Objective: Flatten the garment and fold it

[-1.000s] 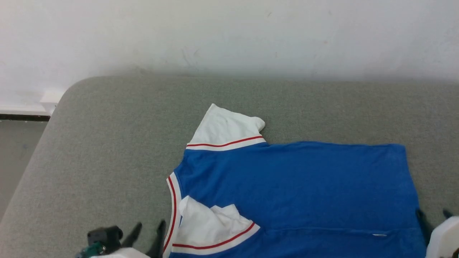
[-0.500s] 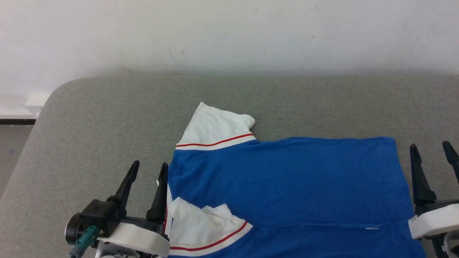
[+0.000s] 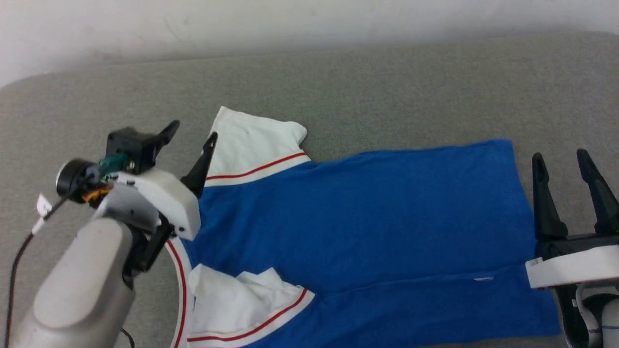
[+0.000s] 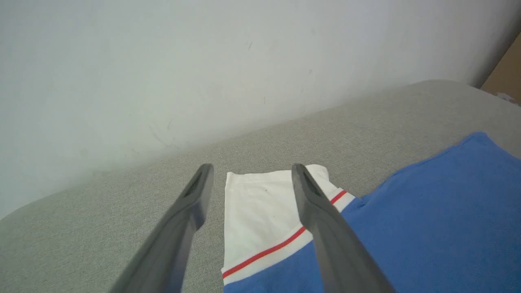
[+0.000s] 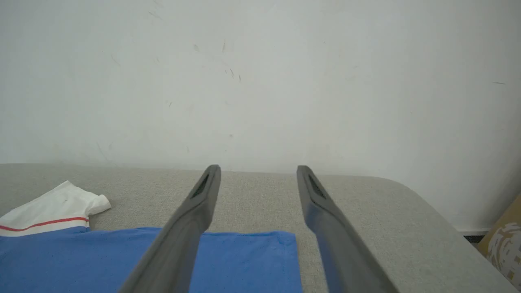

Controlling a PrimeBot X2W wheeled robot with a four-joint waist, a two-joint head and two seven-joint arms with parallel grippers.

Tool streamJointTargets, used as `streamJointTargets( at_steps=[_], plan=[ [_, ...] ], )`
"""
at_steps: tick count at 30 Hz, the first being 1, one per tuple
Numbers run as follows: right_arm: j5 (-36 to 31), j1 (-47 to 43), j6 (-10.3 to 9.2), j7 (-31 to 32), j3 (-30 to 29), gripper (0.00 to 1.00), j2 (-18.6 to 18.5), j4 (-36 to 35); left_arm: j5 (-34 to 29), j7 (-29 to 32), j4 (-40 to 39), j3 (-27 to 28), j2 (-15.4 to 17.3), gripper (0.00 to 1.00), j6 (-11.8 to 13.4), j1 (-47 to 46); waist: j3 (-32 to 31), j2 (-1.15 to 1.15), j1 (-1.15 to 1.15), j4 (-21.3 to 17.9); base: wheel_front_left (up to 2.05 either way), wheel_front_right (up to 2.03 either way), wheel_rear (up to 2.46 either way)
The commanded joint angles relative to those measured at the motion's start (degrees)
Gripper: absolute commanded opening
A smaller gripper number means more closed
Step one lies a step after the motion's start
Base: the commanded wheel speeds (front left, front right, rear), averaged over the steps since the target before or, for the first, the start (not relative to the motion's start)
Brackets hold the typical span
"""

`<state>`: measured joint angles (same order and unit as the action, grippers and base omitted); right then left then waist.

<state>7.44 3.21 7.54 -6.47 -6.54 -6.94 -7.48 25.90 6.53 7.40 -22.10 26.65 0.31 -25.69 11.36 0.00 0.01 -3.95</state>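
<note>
The garment [image 3: 367,217], a royal-blue jersey, lies spread on the grey padded surface [image 3: 387,96]. Its far white sleeve [image 3: 251,145] lies flat, and its near white sleeve [image 3: 232,299] is crumpled onto the blue body. My left gripper [image 3: 192,134] is open and hovers at the left edge of the far sleeve. In the left wrist view that sleeve [image 4: 260,211] lies between and below the left gripper's [image 4: 251,167] fingers. My right gripper [image 3: 559,155] is open, just off the garment's right hem. The right wrist view shows the hem corner [image 5: 285,240] between the right gripper's [image 5: 258,167] fingers.
A white wall [image 3: 309,19] runs along the far edge of the surface. The surface rounds off at its right end [image 5: 427,211], where a brown cardboard object [image 5: 502,244] stands on the floor. Bare grey surface lies beyond and to the left of the garment.
The head camera has tilted down. My left arm has risen and reached forward from the garment's near-left edge to the far sleeve. My right gripper has come up beside the hem. Both stayed open.
</note>
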Motion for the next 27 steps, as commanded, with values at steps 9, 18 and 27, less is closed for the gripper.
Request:
streamJointTargets(
  at_steps=[9,18,27],
  plan=[
    [3.8,4.9,-0.05,-1.9,2.6,1.00,1.9,1.9,4.2,19.0,16.0,-1.1,3.8,1.00,-5.9,-19.0,12.9,0.00,-0.01,-12.0,0.00,0.00,0.00],
    [5.4,6.1,-0.05,-4.3,2.7,1.00,2.8,5.7,7.2,36.0,26.9,-1.7,6.6,1.00,-5.8,-28.0,15.3,0.00,-0.01,-15.4,0.00,0.00,0.00],
    [5.4,6.0,-0.05,-5.0,1.0,1.00,3.2,6.8,11.7,47.4,29.6,-3.8,6.6,0.00,-7.0,-27.6,16.0,0.00,-0.01,-14.9,0.00,0.00,0.00]
  ],
)
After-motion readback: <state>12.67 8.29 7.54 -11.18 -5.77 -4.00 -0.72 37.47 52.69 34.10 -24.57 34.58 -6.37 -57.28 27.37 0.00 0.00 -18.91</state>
